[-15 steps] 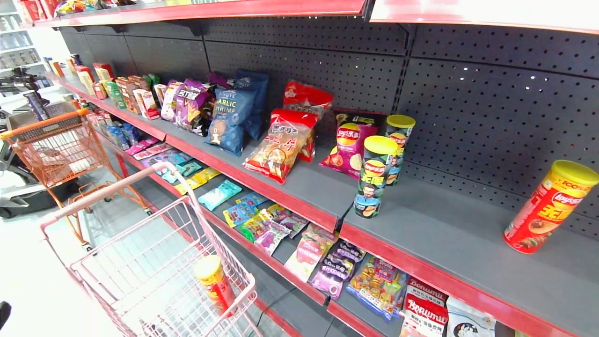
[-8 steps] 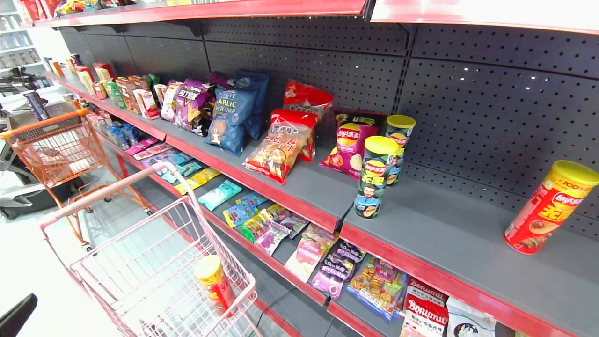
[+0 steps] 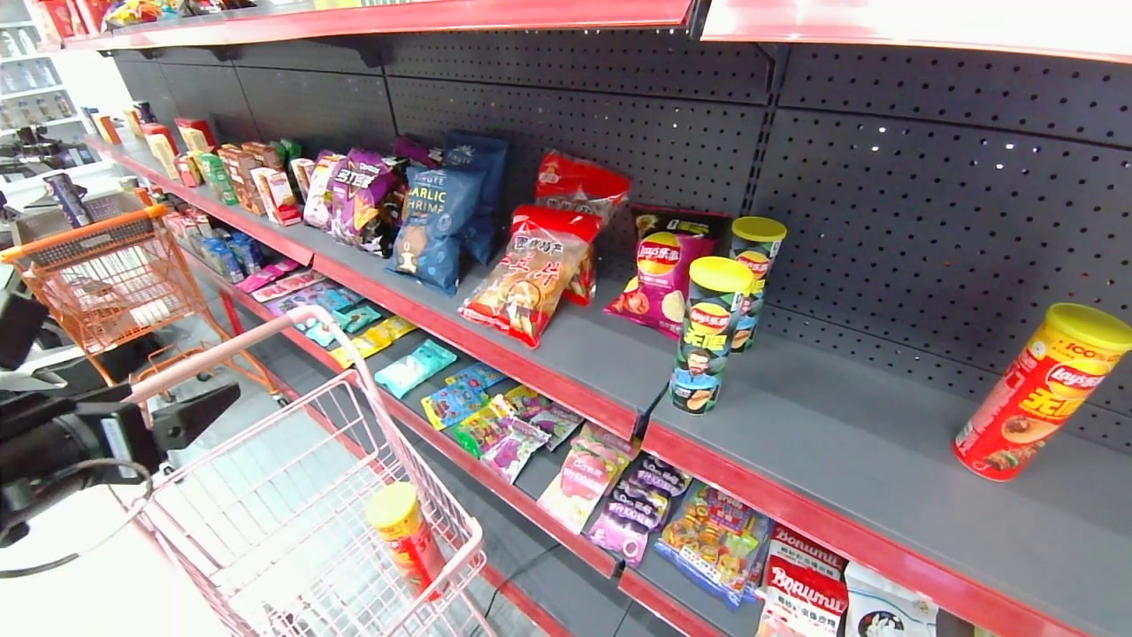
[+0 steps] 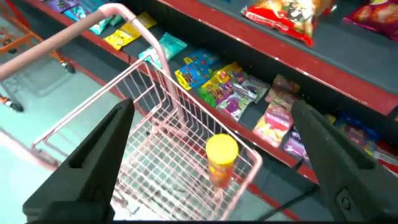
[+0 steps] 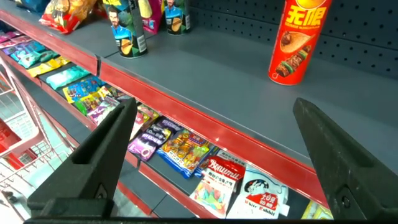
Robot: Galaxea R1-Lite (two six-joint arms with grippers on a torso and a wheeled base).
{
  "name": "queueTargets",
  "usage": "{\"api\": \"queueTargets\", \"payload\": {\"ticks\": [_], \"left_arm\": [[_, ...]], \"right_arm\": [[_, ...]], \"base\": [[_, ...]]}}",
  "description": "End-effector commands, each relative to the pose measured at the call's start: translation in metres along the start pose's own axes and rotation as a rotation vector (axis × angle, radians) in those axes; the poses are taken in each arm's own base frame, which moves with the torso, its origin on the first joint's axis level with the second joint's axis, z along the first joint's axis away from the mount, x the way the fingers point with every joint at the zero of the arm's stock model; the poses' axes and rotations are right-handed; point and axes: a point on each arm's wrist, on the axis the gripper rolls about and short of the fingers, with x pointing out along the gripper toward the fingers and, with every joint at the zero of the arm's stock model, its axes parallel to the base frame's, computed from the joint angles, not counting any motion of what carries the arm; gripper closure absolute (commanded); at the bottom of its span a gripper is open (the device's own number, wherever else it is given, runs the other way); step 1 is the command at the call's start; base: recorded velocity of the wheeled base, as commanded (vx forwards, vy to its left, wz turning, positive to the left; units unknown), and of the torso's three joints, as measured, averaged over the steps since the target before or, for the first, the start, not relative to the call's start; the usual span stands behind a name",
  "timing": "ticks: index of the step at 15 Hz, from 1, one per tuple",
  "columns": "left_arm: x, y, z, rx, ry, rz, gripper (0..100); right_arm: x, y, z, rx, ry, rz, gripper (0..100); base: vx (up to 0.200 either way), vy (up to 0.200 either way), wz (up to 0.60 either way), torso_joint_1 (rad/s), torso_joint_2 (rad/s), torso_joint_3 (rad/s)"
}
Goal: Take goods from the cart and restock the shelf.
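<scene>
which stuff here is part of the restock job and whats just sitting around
Job in hand:
pink cart
red can standing in it
grey shelf with bare space
left gripper, open above the cart

Just lying about:
orange cart
snack bags on the shelf
dark cans beside them
sweets on the lower shelf

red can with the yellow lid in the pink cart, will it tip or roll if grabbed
The red cylindrical chip can with the yellow lid is tall and narrow, standing upright in the pink wire cart, so a sideways nudge would probably tip it, then let it roll. Its wall looks stiff and smooth: likely light, possibly slippery.
</scene>
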Motion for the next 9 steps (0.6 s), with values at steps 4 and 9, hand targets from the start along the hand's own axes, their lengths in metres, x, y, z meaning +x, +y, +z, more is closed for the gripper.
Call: {"api": "queueTargets", "payload": {"ticks": [4, 9], "left_arm": [[0.090, 0.018, -0.074, 0.011, 0.096, -0.051, 0], [0.088, 0.013, -0.100, 0.017, 0.203, -0.154, 0]], "right_arm": [[0.000, 0.000, 0.000, -0.002, 0.001, 0.005, 0], [0.000, 0.000, 0.000, -0.002, 0.001, 0.005, 0]], "base": [[0.000, 0.000, 0.00, -0.051, 0.11, 0.065], [0.000, 0.000, 0.00, -0.089, 0.21, 0.111]]}}
